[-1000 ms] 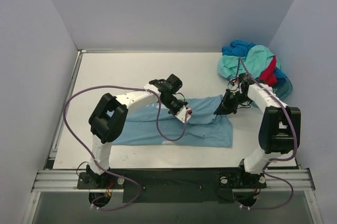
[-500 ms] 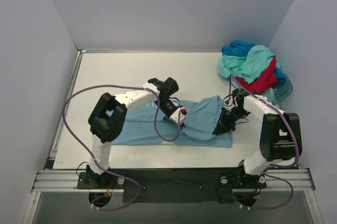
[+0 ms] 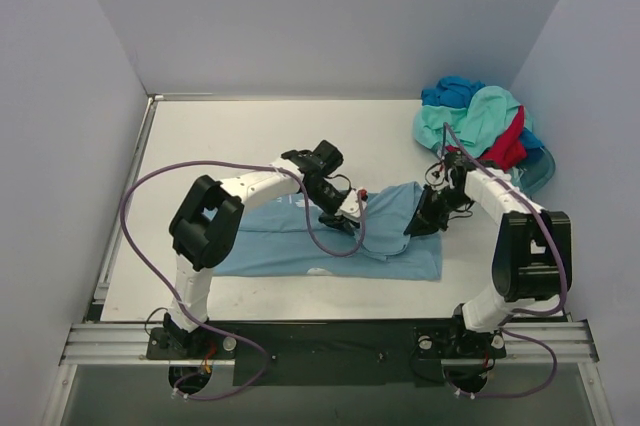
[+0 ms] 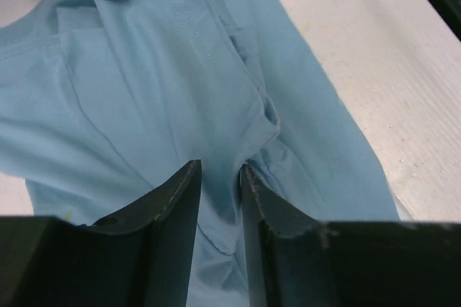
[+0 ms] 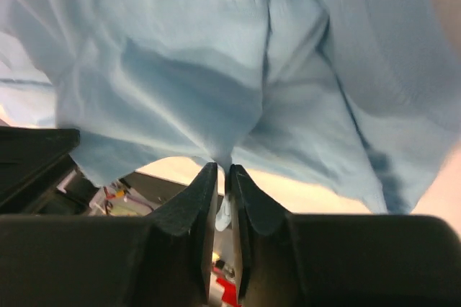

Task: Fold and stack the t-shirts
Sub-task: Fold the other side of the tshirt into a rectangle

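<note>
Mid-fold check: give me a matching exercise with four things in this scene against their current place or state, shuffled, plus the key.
Things:
1. left gripper
2. right gripper
3. light-blue t-shirt
4. heap of t-shirts

States:
A. piled in the far right corner
B. jaws slightly apart, over light-blue cloth near the heap
C. spread in the middle, one part lifted
D. jaws apart, over light-blue cloth

Pairs: 1-D, 2-B, 3-C, 4-A

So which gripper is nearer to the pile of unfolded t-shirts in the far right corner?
The right gripper: it is over the light blue t-shirt just near-left of the pile. The left gripper is farther left, over that shirt's middle.
</note>
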{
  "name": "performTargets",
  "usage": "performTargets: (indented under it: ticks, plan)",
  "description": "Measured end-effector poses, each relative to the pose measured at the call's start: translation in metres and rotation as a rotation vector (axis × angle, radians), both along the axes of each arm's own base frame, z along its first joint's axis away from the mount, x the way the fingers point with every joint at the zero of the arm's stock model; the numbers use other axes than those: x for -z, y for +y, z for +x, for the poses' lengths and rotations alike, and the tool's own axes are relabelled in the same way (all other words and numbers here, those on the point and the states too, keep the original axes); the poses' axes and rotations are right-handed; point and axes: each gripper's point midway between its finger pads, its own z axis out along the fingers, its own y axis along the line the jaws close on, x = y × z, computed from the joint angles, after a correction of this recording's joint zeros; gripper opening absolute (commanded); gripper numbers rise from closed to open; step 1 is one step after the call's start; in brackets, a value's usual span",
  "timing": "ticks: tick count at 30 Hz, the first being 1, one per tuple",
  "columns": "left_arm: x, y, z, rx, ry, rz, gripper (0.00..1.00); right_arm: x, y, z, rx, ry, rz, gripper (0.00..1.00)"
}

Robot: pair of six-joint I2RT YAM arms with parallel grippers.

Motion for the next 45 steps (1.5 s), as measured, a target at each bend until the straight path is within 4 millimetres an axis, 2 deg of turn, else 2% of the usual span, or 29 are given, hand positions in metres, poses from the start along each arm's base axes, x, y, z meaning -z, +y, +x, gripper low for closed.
performTargets:
  ticks: [3, 7, 10, 14, 16, 19, 22, 26, 29, 33, 37, 38, 41, 43, 45]
  plan:
    - [0.002, -0.003, 0.013, -0.080, 0.009, 0.019, 0.45, 0.001, 0.001, 0.026, 0.031, -0.027, 0.000, 0.22]
    - [0.001, -0.003, 0.032, -0.222, 0.059, 0.048, 0.46, 0.019, -0.003, 0.055, 0.082, -0.007, -0.018, 0.38]
    - [-0.001, -0.001, 0.050, -0.336, 0.105, 0.056, 0.48, 0.027, -0.007, 0.074, 0.107, -0.005, -0.028, 0.43]
    - [-0.001, 0.009, 0.068, -0.413, 0.117, 0.066, 0.51, 0.017, -0.010, 0.093, 0.114, -0.053, -0.034, 0.47]
    - [0.002, 0.012, 0.069, -0.414, 0.104, 0.078, 0.52, 0.010, -0.014, 0.099, 0.112, -0.086, -0.044, 0.47]
    - [0.006, 0.016, 0.060, -0.356, 0.073, 0.098, 0.54, -0.003, -0.023, 0.093, 0.096, -0.110, -0.064, 0.44]
    - [0.008, 0.023, 0.044, -0.212, -0.009, 0.114, 0.54, -0.014, -0.029, 0.080, 0.072, -0.132, -0.084, 0.41]
    - [0.005, 0.029, 0.016, -0.001, -0.107, 0.106, 0.53, -0.013, -0.029, 0.036, 0.045, -0.087, -0.095, 0.40]
    - [0.001, 0.024, -0.004, 0.126, -0.164, 0.080, 0.53, -0.005, -0.015, 0.012, -0.015, -0.033, -0.095, 0.40]
    - [0.000, 0.011, -0.015, 0.202, -0.221, 0.058, 0.53, 0.006, 0.003, 0.005, -0.080, -0.003, -0.095, 0.39]
    - [0.004, 0.003, -0.011, 0.223, -0.290, 0.049, 0.53, 0.013, -0.003, 0.011, -0.060, -0.002, -0.124, 0.38]
    - [0.007, 0.004, -0.008, 0.224, -0.307, 0.051, 0.52, 0.015, -0.005, 0.011, -0.058, -0.002, -0.130, 0.36]
    - [0.013, 0.005, -0.002, 0.233, -0.354, 0.062, 0.50, 0.019, -0.008, 0.013, -0.055, 0.005, -0.139, 0.15]
    - [0.015, 0.003, 0.002, 0.244, -0.391, 0.061, 0.49, 0.024, -0.007, 0.013, -0.056, 0.017, -0.136, 0.04]
    - [0.016, 0.001, 0.006, 0.257, -0.428, 0.057, 0.48, 0.027, -0.004, 0.014, -0.054, 0.027, -0.125, 0.00]
